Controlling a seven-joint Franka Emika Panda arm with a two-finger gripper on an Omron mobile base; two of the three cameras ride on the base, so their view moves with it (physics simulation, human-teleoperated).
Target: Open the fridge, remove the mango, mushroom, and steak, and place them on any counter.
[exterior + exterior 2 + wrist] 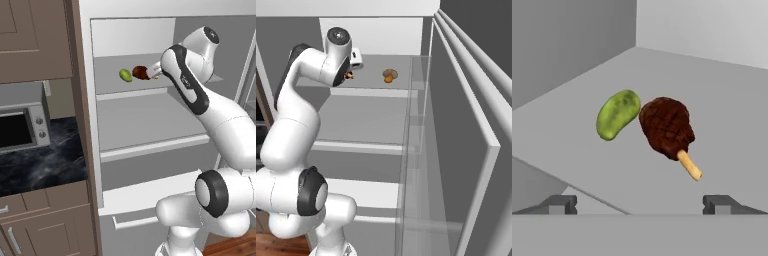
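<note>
The claw [640, 205] is released, its jaws wide apart. Just ahead of it lies the steak [666, 128], with the mango [617, 114] touching the steak's left side.

A grey microwave [22, 127] stands at the left, under a brown upper cabinet [32, 40]; wooden floor [232, 246] near.

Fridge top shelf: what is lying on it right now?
On the fridge top shelf lie the mango, the steak beside it, and the mushroom farther right. The arm hides part of the shelf.
</note>
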